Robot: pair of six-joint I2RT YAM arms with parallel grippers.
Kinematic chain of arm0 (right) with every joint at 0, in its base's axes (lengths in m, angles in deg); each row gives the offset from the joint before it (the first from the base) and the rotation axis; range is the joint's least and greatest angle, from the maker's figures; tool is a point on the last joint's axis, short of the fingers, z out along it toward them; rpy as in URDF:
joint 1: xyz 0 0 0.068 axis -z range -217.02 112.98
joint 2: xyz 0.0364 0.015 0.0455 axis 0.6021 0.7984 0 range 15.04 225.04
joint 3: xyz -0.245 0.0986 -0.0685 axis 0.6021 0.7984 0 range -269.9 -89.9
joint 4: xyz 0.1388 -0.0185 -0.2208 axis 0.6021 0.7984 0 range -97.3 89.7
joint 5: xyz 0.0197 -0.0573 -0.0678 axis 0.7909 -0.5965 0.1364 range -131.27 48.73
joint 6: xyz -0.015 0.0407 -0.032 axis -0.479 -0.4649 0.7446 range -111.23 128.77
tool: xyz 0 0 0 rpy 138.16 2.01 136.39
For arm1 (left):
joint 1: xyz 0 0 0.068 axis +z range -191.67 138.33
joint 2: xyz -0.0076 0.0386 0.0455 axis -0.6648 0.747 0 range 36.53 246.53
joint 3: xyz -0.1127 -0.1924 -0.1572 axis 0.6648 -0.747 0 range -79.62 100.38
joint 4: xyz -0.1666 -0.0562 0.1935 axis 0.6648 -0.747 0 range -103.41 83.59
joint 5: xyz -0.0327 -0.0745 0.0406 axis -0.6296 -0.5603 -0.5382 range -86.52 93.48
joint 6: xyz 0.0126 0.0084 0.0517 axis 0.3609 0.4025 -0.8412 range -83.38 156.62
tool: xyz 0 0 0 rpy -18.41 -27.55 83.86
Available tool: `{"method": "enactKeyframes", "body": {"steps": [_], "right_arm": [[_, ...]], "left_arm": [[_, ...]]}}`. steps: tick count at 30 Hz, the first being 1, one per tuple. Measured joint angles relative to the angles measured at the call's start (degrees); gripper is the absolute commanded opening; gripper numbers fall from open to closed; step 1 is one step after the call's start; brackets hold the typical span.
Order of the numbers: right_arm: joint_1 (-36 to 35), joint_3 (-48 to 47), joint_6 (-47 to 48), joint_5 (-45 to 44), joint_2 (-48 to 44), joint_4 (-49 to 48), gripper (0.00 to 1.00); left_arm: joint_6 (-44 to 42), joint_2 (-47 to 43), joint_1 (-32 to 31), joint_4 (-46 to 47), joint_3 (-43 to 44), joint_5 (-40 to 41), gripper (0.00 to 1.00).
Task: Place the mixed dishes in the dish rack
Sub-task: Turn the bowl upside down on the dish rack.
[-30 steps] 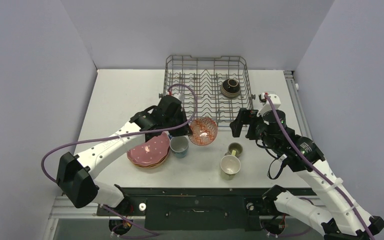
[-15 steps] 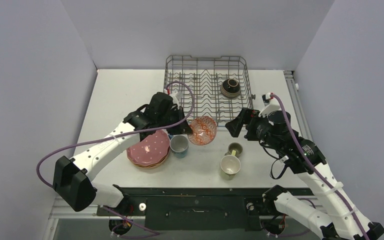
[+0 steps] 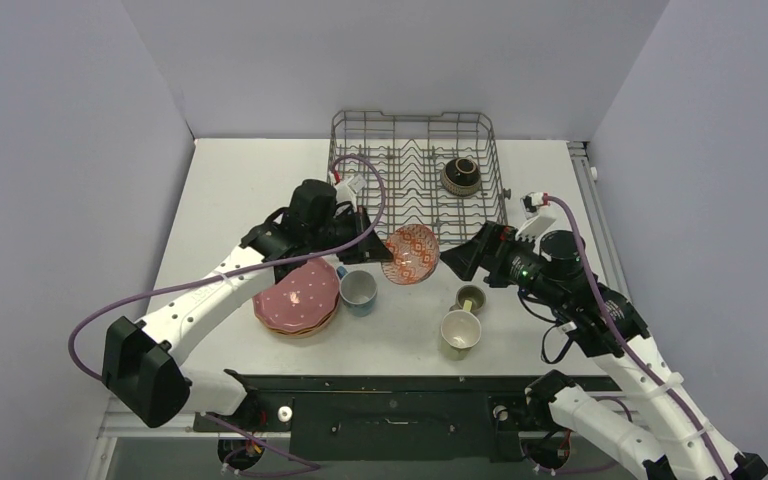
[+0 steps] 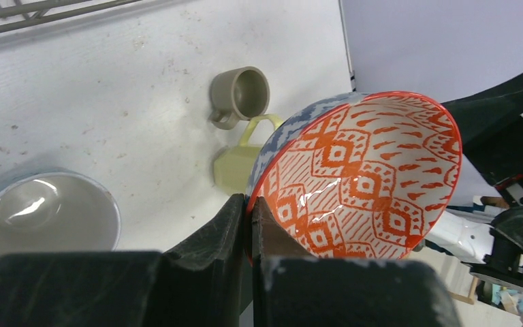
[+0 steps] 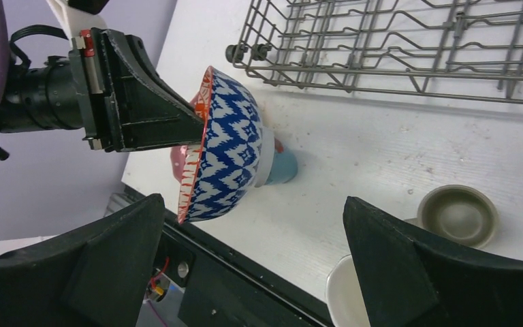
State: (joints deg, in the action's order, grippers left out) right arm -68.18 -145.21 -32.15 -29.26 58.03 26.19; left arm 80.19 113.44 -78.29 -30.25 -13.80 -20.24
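My left gripper (image 3: 380, 252) (image 4: 250, 204) is shut on the rim of the patterned bowl (image 3: 411, 255) (image 4: 368, 170) (image 5: 230, 155), blue-white outside and orange-red inside. It holds the bowl tilted on edge above the table, in front of the dish rack (image 3: 412, 114) (image 5: 395, 82). My right gripper (image 3: 457, 262) (image 5: 252, 201) stands open just right of the bowl, its fingers on either side of the bowl's base without touching. A dark-brown bowl (image 3: 460, 176) sits in the rack.
A stack of plates with the pink dotted one on top (image 3: 298, 298) lies left of a light-blue mug (image 3: 358, 290) (image 4: 41, 211). A small olive mug (image 3: 470, 298) (image 5: 457, 214) and a pale-yellow mug (image 3: 460, 332) (image 4: 235, 167) stand under my right arm.
The left gripper has tipped the patterned bowl further onto its edge and raised it slightly. The right gripper has moved left and down to the bowl, still open.
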Motion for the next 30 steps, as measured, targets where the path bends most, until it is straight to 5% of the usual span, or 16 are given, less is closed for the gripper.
{"method": "enactKeyframes", "body": {"steps": [30], "right_arm": [[0.0, 9.7, -20.0, 11.8, 1.5, -23.7, 1.0]], "left_arm": [[7.0, -3.2, 2.2, 13.9, -4.5, -7.9, 0.0]]}}
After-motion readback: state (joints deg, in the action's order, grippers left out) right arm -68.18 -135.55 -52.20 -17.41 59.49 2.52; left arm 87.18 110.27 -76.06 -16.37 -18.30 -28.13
